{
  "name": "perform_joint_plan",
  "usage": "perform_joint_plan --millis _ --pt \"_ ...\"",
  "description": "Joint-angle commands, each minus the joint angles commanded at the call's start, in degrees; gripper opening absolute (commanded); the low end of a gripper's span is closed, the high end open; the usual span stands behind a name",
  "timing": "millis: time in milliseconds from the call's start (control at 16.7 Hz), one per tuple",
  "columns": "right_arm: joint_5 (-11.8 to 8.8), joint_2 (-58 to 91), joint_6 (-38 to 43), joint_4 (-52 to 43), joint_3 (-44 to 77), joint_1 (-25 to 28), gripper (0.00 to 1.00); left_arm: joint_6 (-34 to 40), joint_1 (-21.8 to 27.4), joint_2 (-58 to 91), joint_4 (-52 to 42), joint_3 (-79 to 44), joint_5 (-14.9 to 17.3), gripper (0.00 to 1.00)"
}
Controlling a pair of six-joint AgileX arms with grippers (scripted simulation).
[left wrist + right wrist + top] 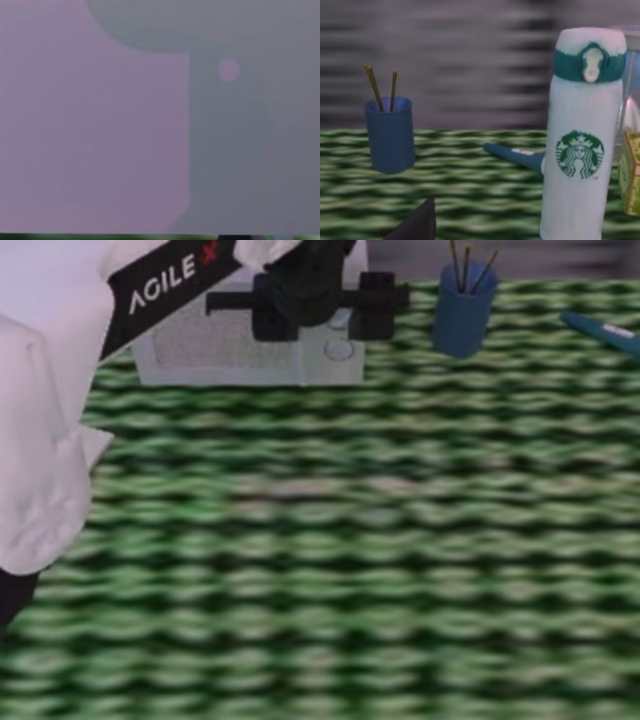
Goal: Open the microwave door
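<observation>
Left arm: the white AgileX arm reached from the top view's left edge to the far left of the table, ending over the microwave's front.
Left gripper (308,302): the black two-finger unit sat at the upper edge of the small white boxy microwave (170,362), over the boundary between the door and the knob strip. Its dark crossbar ran parallel to the microwave front.
Left gripper fingers: their spacing could not be told; the gripper body hid the fingertips from above, and whether they touched or held any part of the door could not be told.
Microwave door (215,345): the flat white panel with the grey speckled mesh window lay flush with the front of the microwave, closed.
Knob strip: one round silver-white knob (338,349) showed just below the gripper, on the right of the front face.
Left wrist view: filled by a very close pale pinkish and grey surface with a small round pale spot (228,69); nothing further could be identified.
Right arm: out of the top view; only a dark finger tip (420,222) showed in the right wrist view, over the green woven table covering (350,570).
Right gripper state: could not be told.
Other items: blue cylindrical cup (463,310) holding thin sticks, to the right of the microwave; teal flat tool (600,332) farther right; white bottle with teal band and green logo (580,145).
</observation>
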State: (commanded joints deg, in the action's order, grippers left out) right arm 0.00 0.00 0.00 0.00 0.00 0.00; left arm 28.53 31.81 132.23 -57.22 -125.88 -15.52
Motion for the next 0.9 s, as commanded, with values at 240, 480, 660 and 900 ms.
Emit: perform_joint_plan --millis 240,480,660,900 --pt "0.0 0.0 0.0 0.0 0.0 0.0 1.0 0.69 1.8 -1.54 1.04 3.77 0.7 0.0" --pt "0.0 0.0 0.0 0.0 0.0 0.0 1.0 1.39 1.7 -5.45 3.17 9.41 -0.47 0.0" --pt "0.0 0.0 0.0 0.0 0.0 0.0 1.0 1.67 1.72 -6.88 4.0 11.34 -0.86 0.0" --pt "0.0 0.0 0.0 0.0 0.0 0.0 1.0 1.67 1.72 -6.88 4.0 11.34 -0.86 0.0"
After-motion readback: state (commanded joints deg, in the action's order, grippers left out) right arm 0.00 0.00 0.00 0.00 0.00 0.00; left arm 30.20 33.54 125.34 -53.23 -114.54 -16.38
